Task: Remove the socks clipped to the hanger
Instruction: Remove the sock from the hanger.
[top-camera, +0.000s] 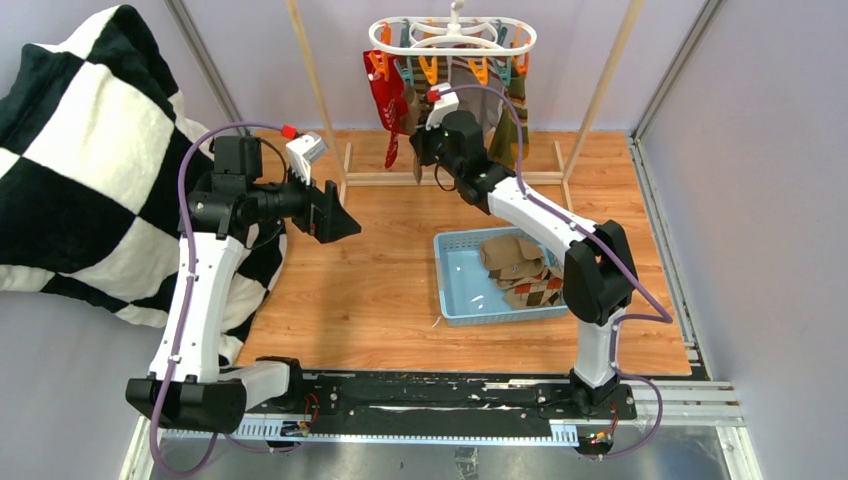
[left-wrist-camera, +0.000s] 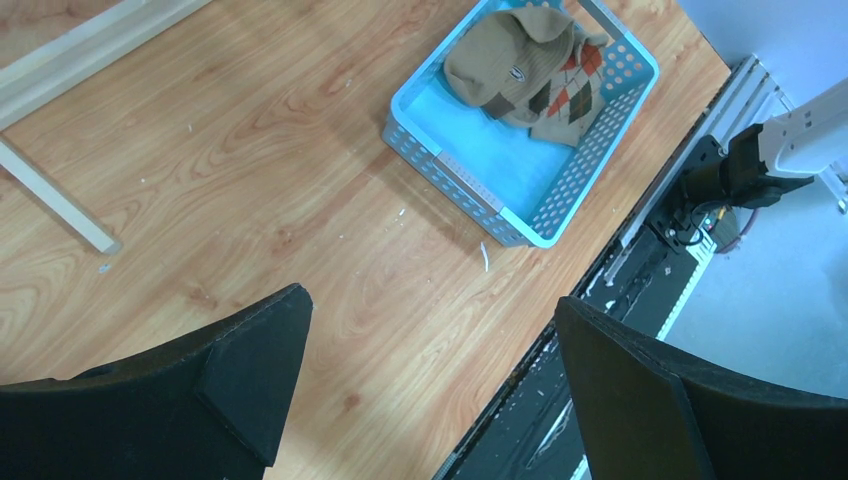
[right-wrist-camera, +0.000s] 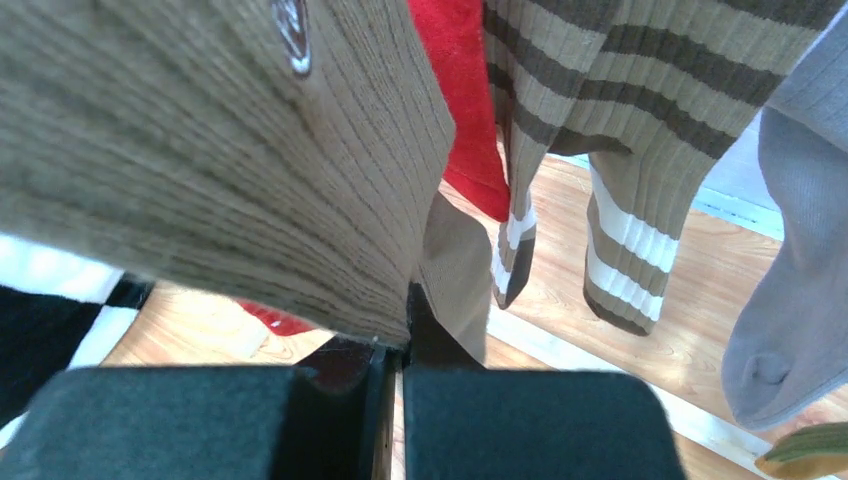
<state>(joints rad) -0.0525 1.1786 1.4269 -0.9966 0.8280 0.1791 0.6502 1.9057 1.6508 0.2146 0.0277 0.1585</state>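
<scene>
A pale wooden tabletop (top-camera: 380, 280) lies bare left of a blue perforated plastic basket (left-wrist-camera: 450, 170). The right end effector (right-wrist-camera: 395, 400) is pinched together on a taupe ribbed sock (right-wrist-camera: 200, 150) hanging under the white plastic clip hanger (top-camera: 452, 36). The sock's small oval emblem (right-wrist-camera: 290, 30) is unreadable. The left end effector (left-wrist-camera: 430, 305) gapes wide, holding nothing.

Wooden table (top-camera: 380, 270) with blue basket (top-camera: 500, 317), rack base (top-camera: 380, 178), checkered blanket (top-camera: 90, 180).
</scene>
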